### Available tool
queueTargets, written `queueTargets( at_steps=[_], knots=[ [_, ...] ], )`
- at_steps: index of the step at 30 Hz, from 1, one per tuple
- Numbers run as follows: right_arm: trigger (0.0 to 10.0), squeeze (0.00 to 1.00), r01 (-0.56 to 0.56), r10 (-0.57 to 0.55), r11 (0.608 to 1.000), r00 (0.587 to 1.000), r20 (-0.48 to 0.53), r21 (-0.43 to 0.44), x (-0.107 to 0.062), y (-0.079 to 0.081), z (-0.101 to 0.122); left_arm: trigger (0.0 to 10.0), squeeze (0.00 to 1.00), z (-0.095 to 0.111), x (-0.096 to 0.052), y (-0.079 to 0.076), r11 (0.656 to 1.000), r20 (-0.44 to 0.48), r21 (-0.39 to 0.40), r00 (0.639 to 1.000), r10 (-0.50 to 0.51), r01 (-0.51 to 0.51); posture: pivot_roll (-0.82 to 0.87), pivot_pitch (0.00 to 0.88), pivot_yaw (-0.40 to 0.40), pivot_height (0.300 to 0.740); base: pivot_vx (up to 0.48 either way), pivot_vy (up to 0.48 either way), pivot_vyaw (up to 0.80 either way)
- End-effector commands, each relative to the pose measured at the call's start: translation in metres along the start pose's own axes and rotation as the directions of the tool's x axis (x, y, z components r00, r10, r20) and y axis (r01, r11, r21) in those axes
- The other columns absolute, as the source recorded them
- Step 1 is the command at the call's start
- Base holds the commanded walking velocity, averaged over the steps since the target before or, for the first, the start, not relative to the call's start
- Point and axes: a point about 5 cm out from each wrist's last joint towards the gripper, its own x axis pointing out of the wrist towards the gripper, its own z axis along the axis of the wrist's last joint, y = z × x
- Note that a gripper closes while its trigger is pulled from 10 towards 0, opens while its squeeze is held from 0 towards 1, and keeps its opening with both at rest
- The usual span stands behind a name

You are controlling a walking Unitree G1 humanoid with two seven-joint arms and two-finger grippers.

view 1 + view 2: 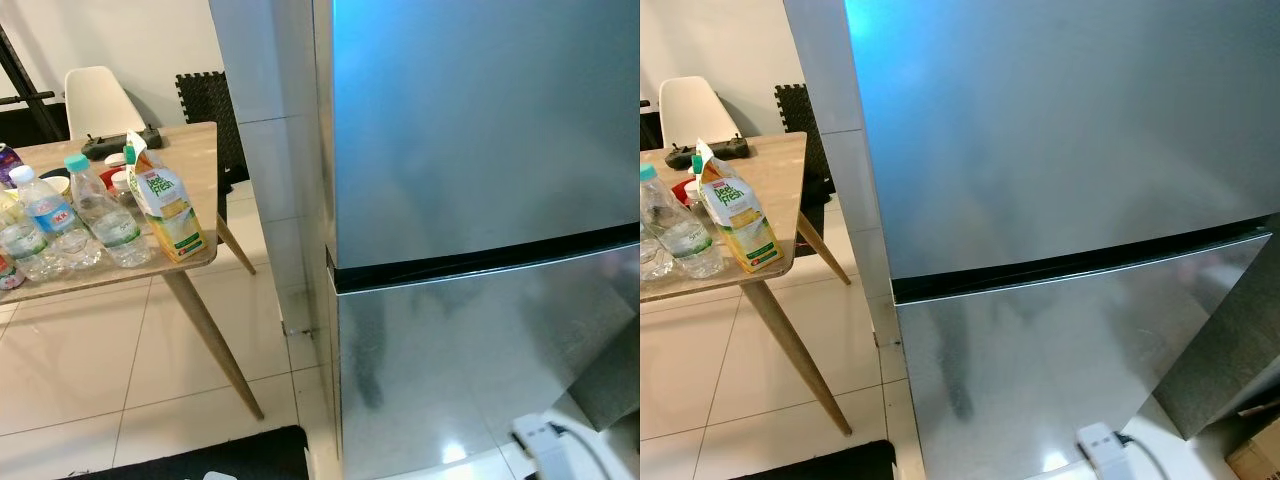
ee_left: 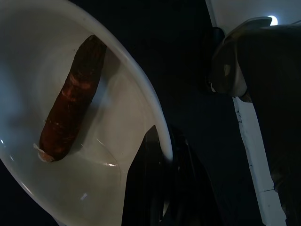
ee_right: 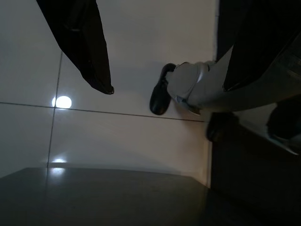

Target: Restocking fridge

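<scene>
White tiled floor (image 1: 80, 370), glossy, with grey grout lines. Wooden table (image 1: 200, 160) on slanted legs stood at left. White chair (image 1: 95, 95) behind it against a pale wall (image 1: 150, 40). Dark mat (image 1: 200, 455) near, bottom left.

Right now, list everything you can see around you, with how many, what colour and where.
fridge: one, silver, doors shut, directly ahead
table: one, light wood, to the left
juice carton: one, yellow and green, at the table's near corner
water bottles: at least three, clear, beside the carton
chair: one, white, behind the table
controller: one, black, at the table's far edge
right arm: white, above the floor by the fridge
bowl: one, white, gripped at its rim
sausage: one, reddish-brown, lying in the bowl
left gripper: black, clamped on the bowl's rim
right gripper: black, open, above the tiled floor
</scene>
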Motion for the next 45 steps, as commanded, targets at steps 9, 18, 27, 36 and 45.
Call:
queueTargets(
  at_steps=[9, 18, 27, 36, 45],
  knots=[
    [10.0, 0.0, -0.529, 0.554, 0.832, 0.78, 0.292, -0.166, -0.039, 0.004, 0.064, 10.0, 0.0, -0.006, 0.002, -0.018, 0.997, -0.025, 0.011, 0.996, -0.082, 0.083, -0.11, 0.0, 0.002, 0.74, 0.0, 0.0, 0.0],
    [10.0, 0.0, -0.526, 0.713, 0.701, 0.507, 0.485, -0.481, -0.084, 0.019, 0.149, 10.0, 0.0, -0.004, 0.002, -0.018, 0.996, -0.02, 0.017, 0.996, -0.087, 0.087, -0.1, 0.0, -0.001, 0.74, 0.0, 0.0, 0.0],
    [10.0, 0.0, -0.424, 0.799, 0.599, 0.375, 0.471, -0.679, -0.115, 0.052, 0.194, 10.0, 0.0, -0.008, 0.002, -0.018, 0.995, -0.033, 0.016, 0.995, -0.099, 0.099, -0.09, 0.0, 0.001, 0.74, 0.0, 0.0, 0.0],
    [10.0, 0.0, -0.198, 0.751, 0.593, 0.487, 0.446, -0.781, -0.12, 0.077, 0.235, 10.0, 0.0, -0.006, 0.002, -0.021, 0.994, -0.027, 0.014, 0.994, -0.109, 0.109, -0.08, 0.0, -0.009, 0.74, 0.0, 0.0, 0.0],
    [10.0, 0.0, -0.144, 0.76, 0.537, 0.51, 0.402, -0.831, -0.123, 0.093, 0.247, 10.0, 0.0, -0.008, 0.002, -0.023, 0.993, -0.032, 0.011, 0.993, -0.113, 0.114, -0.08, 0.0, -0.011, 0.74, 0.0, 0.0, 0.0]
  ],
)
